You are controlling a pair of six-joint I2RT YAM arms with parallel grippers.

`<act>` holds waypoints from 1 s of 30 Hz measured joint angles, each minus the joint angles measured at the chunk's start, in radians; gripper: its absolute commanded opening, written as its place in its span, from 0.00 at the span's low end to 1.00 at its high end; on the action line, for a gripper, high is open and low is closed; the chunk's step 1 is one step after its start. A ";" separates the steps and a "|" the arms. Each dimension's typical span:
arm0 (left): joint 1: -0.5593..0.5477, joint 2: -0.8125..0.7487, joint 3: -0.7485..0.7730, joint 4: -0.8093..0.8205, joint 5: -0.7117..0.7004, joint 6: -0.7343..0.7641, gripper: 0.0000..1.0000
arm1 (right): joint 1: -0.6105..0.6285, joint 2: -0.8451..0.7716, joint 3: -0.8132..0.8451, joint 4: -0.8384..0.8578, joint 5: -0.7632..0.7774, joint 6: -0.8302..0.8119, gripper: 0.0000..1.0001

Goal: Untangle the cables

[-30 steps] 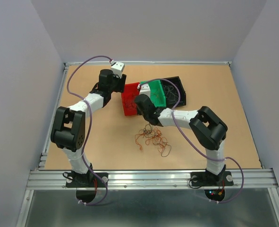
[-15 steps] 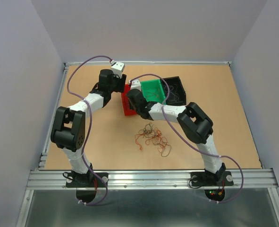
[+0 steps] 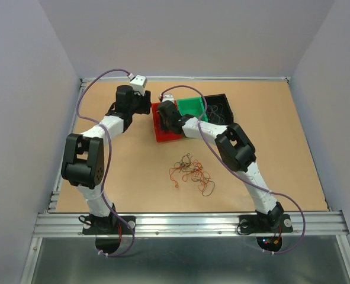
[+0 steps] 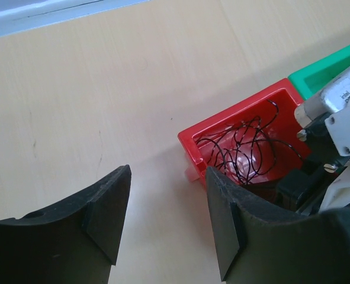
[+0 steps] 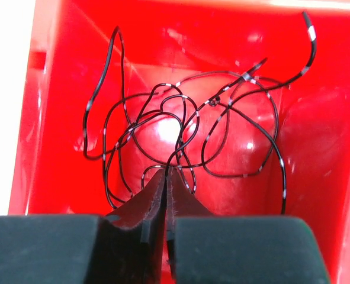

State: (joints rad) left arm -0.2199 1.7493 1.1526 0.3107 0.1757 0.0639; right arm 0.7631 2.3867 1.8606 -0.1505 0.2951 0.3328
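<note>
Cables (image 3: 191, 173) lay mostly as a loose tangle on the surface (image 3: 293, 177), well clear of the right pincer (image 5: 166, 183) — which had swung away from them and down into the red bin (image 5: 50, 89). Jaws shut, it seemingly pinched one black cable (image 5: 186, 118) coiled just ahead — one strand sorted out. The left pincer (image 4: 166, 219) gaped empty beside that bin.

Tan wooden table (image 3: 281, 154) is carrying three small bins toward its far middle. Red bin (image 3: 163, 136), green bin (image 3: 193, 106) and black bin (image 3: 224, 112) are sitting close together in a row, left to right. Thin curly cables (image 3: 190, 173), red-orange, brown and dark, are lying tangled on the bare top nearer the front, apart from the bins.
</note>
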 measured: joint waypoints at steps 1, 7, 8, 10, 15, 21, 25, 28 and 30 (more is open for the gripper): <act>0.000 0.000 0.000 0.000 0.004 -0.003 0.65 | 0.000 -0.003 0.000 -0.008 -0.002 0.000 0.17; -0.003 -0.001 -0.002 0.009 0.016 -0.012 0.70 | 0.005 -0.046 -0.004 -0.095 -0.003 0.000 0.34; -0.003 -0.005 -0.006 0.016 0.016 -0.012 0.71 | 0.008 -0.063 -0.004 -0.106 -0.003 -0.004 0.38; -0.002 -0.026 -0.031 0.030 0.016 -0.013 0.74 | 0.012 -0.111 -0.008 -0.122 -0.003 -0.016 0.47; -0.002 -0.111 -0.092 0.068 0.027 -0.009 0.89 | 0.023 -0.255 -0.036 -0.126 -0.001 -0.028 0.63; -0.002 -0.229 -0.162 0.121 0.084 0.020 0.90 | 0.027 -0.479 -0.223 -0.103 0.018 -0.025 0.68; -0.030 -0.296 -0.212 0.146 0.187 0.093 0.89 | 0.030 -0.711 -0.558 -0.027 0.030 -0.005 0.70; -0.129 -0.326 -0.251 0.149 0.230 0.191 0.89 | 0.031 -0.889 -0.776 -0.021 0.057 0.024 0.70; -0.227 -0.340 -0.286 0.146 0.261 0.286 0.88 | 0.031 -1.014 -0.904 -0.018 0.077 0.048 0.70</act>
State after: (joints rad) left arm -0.4469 1.4094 0.8665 0.4572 0.4362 0.3500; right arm 0.7937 1.3727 0.9569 -0.1688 0.3725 0.3813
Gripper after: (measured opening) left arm 0.890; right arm 0.702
